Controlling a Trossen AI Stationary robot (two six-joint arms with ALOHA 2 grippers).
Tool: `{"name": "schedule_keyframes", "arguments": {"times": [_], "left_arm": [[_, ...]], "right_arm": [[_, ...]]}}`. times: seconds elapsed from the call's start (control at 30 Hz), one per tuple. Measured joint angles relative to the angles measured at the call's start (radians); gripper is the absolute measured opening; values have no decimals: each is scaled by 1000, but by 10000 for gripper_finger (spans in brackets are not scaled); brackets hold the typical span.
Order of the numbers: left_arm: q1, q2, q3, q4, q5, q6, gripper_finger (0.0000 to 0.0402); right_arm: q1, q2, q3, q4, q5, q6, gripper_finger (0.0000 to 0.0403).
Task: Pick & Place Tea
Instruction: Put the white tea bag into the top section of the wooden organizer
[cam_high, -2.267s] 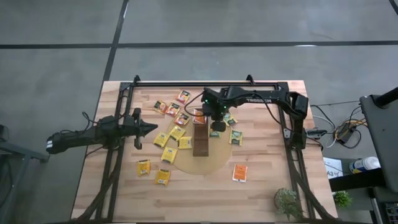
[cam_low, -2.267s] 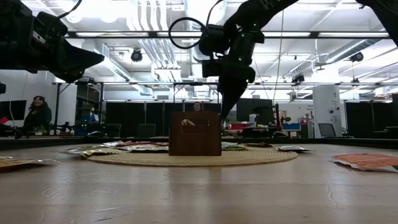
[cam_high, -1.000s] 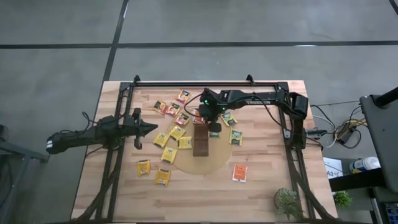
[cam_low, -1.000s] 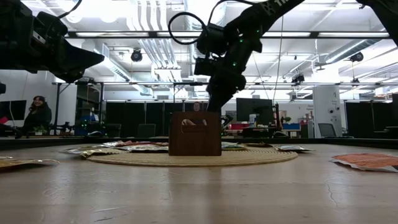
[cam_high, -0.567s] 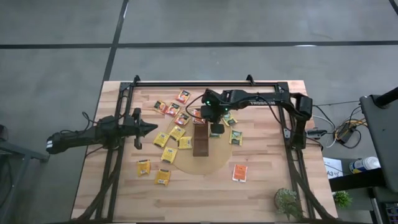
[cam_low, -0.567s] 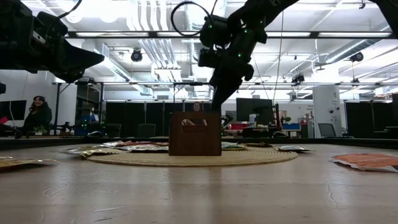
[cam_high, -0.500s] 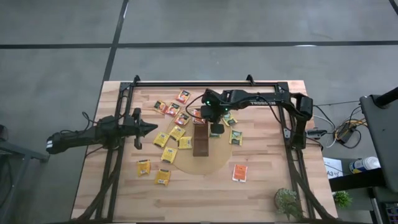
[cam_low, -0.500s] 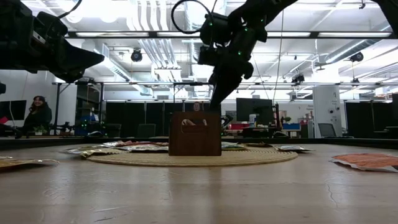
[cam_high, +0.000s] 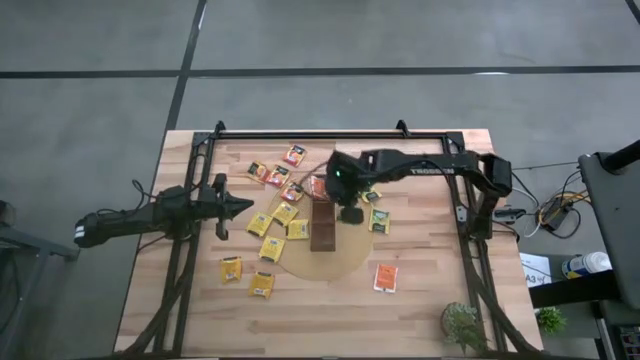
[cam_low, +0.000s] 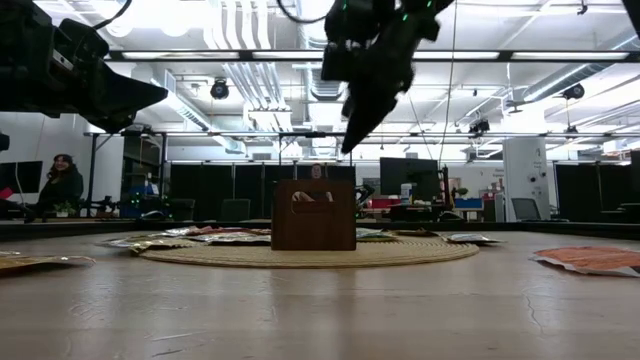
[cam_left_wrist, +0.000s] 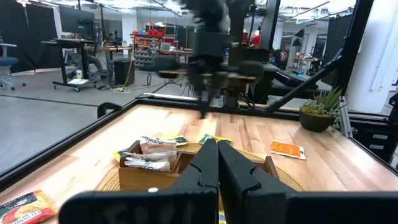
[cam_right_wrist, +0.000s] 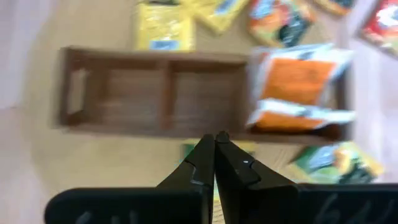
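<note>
A long dark-brown tray (cam_high: 323, 232) lies on a round tan disc (cam_high: 335, 265) at mid-table. Several orange and white tea sachets (cam_right_wrist: 292, 93) stand in its far end compartment. The other compartments (cam_right_wrist: 143, 93) show bare wood. More tea sachets lie flat on the table around it: yellow ones (cam_high: 285, 213) to the left, green-yellow ones (cam_high: 379, 220) to the right. My right gripper (cam_low: 347, 148) hangs shut well above the tray, slanting down over its right long side (cam_right_wrist: 216, 140), holding nothing. My left gripper (cam_high: 245, 207) waits shut and level at the table's left.
Loose sachets lie near the front left (cam_high: 231, 269) and front right (cam_high: 386, 277). A small potted plant (cam_high: 463, 325) stands at the near right corner. A black frame (cam_high: 330, 134) runs along the table's far and side edges. A person (cam_low: 60, 185) sits in the room beyond.
My right gripper has risen from just above the tray's far end to well clear of it, drifting a little toward the table's near edge, and has stayed shut. The tray and sachets have kept still.
</note>
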Motion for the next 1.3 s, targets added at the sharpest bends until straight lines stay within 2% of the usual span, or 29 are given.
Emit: {"name": "schedule_keyframes", "arguments": {"times": [0.33, 0.67, 0.83, 1.1, 1.3], "left_arm": [[0, 0, 0, 0, 0, 0, 0], [0, 0, 0, 0, 0, 0, 0], [0, 0, 0, 0, 0, 0, 0], [0, -1, 0, 0, 0, 0, 0], [0, -1, 0, 0, 0, 0, 0]], "right_arm": [[203, -134, -95, -19, 3, 207, 8], [409, -159, -202, -33, 6, 432, 18], [488, -160, -232, -61, 5, 474, 60], [557, -158, -288, -77, 7, 526, 153], [611, -157, -337, -76, 15, 525, 195]]}}
